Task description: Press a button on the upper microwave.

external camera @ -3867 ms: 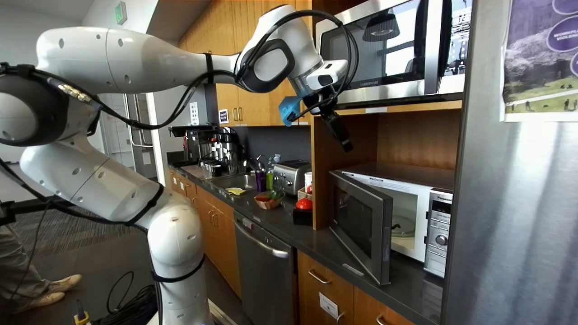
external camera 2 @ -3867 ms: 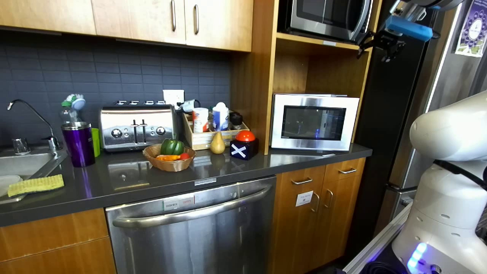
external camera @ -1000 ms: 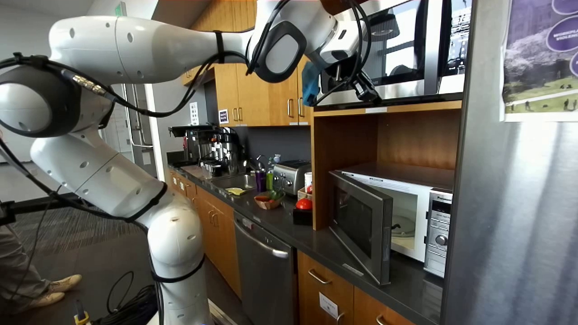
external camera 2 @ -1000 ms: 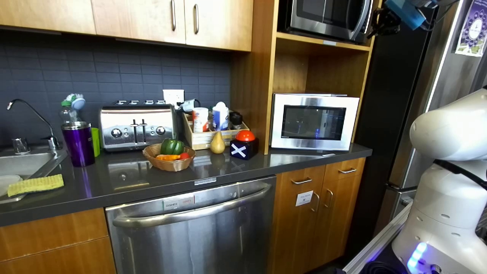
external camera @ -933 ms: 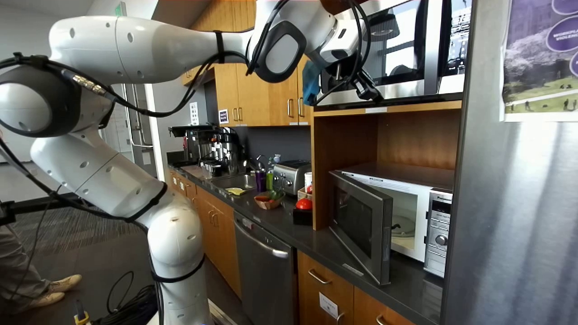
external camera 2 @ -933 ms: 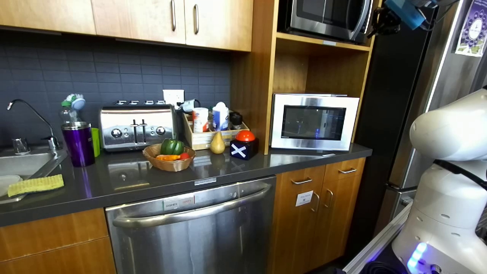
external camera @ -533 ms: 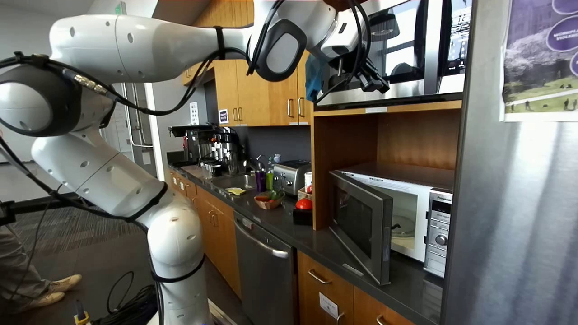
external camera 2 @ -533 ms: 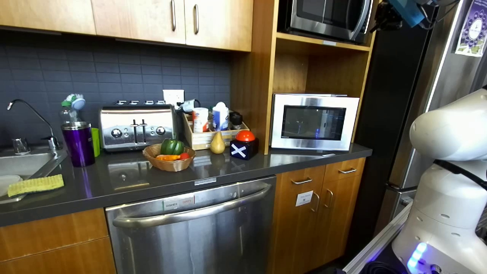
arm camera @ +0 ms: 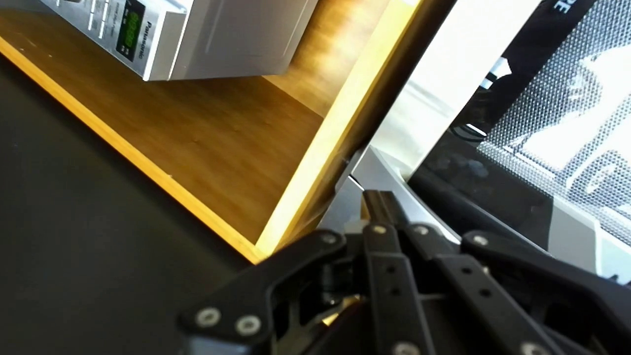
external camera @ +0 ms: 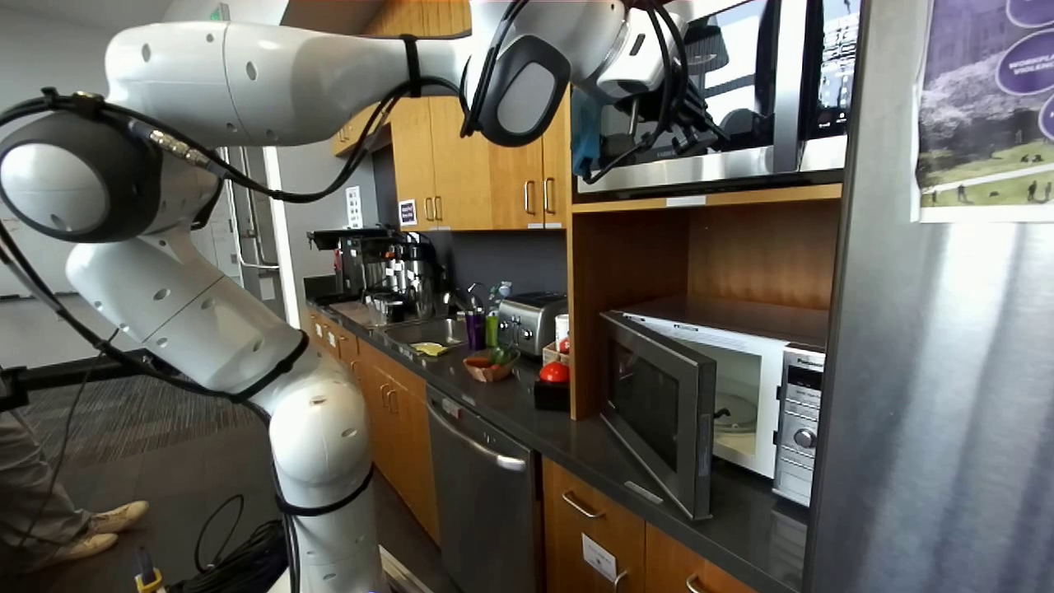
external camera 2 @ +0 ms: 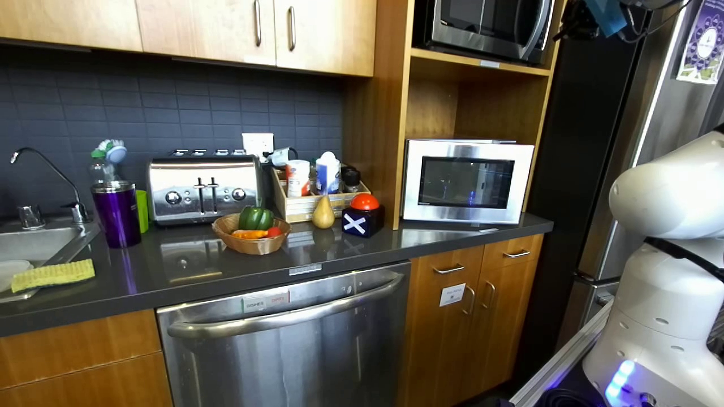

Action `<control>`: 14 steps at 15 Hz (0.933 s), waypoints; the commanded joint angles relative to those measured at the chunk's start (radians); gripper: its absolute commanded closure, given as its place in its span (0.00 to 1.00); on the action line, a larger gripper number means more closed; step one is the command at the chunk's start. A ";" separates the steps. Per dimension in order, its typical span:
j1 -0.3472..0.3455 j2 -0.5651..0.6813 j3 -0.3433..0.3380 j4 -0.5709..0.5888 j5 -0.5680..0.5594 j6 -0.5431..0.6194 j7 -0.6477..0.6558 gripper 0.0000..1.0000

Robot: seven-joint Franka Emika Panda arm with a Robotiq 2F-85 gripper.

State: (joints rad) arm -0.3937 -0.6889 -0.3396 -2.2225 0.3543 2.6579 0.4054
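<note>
The robot's black gripper is closed, fingertips together, in front of the upper microwave, the large stainless-steel one on a wooden shelf; whether they touch cannot be told. Only the wrist view shows a lit green display on the smaller Panasonic microwave below, its digits too blurred to read. In an exterior view the lower door stands open, with a round turntable inside; the door's front, seen in an exterior view, hides that interior. On the dark counter, a wicker basket holds a green pepper, an orange carrot-shaped piece and a small red round one. Behind it to the right, a wooden box holds a white-and-red canister, a white-and-blue canister and a dark-lidded jar. In the sink lies a white dish, cut off at the left, with a yellow sponge at the rim.
</note>
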 commanded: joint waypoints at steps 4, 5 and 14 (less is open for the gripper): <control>0.030 0.052 -0.016 0.056 0.065 0.066 0.009 1.00; 0.033 0.057 -0.018 0.062 0.069 0.074 0.007 1.00; 0.045 0.135 -0.040 0.129 0.080 0.101 0.004 1.00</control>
State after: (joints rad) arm -0.3713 -0.5986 -0.3591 -2.1433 0.4003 2.7422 0.4059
